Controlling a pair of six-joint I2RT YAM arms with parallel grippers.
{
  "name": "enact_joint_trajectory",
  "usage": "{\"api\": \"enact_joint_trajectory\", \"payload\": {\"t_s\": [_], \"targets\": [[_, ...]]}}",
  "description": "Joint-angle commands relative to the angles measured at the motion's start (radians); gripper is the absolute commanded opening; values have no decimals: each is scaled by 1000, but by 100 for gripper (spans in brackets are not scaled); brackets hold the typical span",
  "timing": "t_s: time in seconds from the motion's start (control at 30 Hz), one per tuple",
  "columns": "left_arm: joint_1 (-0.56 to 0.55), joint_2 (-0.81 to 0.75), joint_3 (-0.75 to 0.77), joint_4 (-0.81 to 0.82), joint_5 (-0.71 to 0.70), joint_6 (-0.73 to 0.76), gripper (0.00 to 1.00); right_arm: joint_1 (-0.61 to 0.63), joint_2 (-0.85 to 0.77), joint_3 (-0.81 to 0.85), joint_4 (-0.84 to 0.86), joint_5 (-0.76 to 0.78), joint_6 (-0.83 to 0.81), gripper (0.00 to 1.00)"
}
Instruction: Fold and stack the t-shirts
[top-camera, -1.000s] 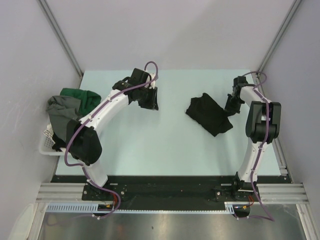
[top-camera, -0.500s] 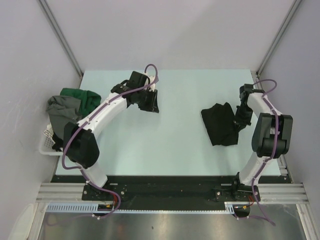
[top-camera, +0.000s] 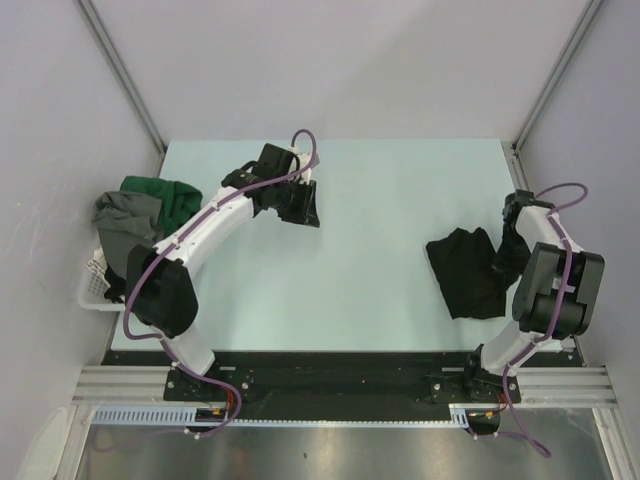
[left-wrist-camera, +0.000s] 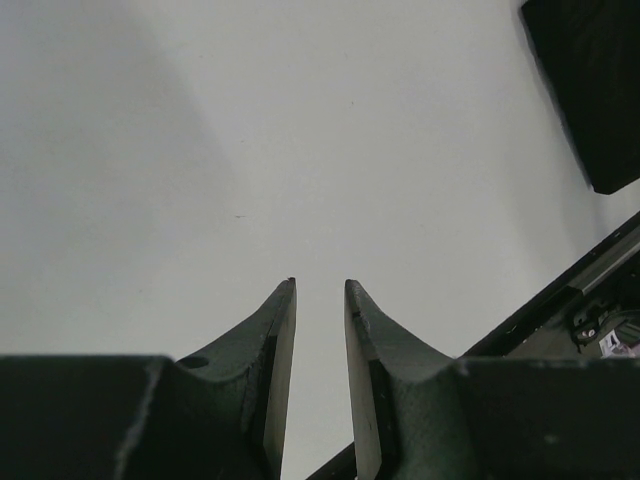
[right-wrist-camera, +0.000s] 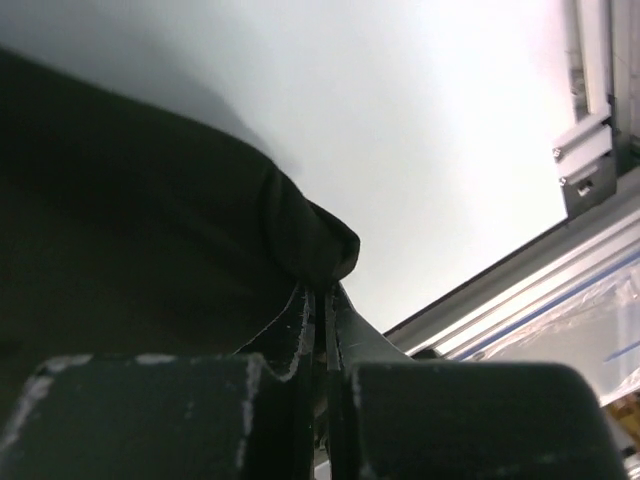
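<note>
Pale green tabletop (top-camera: 350, 200): a crumpled black cloth t-shirt (top-camera: 468, 272) is found at its right side, long axis slanted far-left to near-right. A dark green t-shirt (top-camera: 165, 195) and a grey t-shirt (top-camera: 125, 215) are heaped over a white slatted plastic basket (top-camera: 92, 285), far left. The black shirt's right edge is pinched in the clenched right gripper (right-wrist-camera: 325, 295). The left gripper (left-wrist-camera: 320, 285) is held slightly parted and empty, well apart from it. No writing can be read.

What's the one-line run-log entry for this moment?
right fingers: shut on black t-shirt | left fingers: open, empty | white basket: green t-shirt, grey t-shirt
</note>
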Motion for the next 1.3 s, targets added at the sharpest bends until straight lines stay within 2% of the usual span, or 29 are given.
{"api": "enact_joint_trajectory", "payload": {"t_s": [0.0, 0.2, 0.43, 0.63, 0.77, 0.93, 1.27], "targets": [[-6, -48, 27, 11, 27, 29, 31, -109, -4, -25, 72, 52, -3, 0], [-5, -38, 50, -6, 15, 32, 31, -241, 38, -5, 108, -17, -2, 0], [-6, -24, 60, 5, 20, 10, 31, -305, 54, 15, 112, -31, -5, 0], [-5, -21, 57, 0, 10, 10, 31, -244, 37, 17, 141, -35, 1, 0], [-6, -22, 48, 0, 10, 7, 31, -140, 48, 20, 174, -26, 18, 0], [-5, -27, 40, -4, -2, 4, 31, -69, 159, 61, 181, -25, 50, 0], [-5, -25, 37, -10, -16, -8, 31, -87, 269, 193, 172, 74, 6, 0]]}}
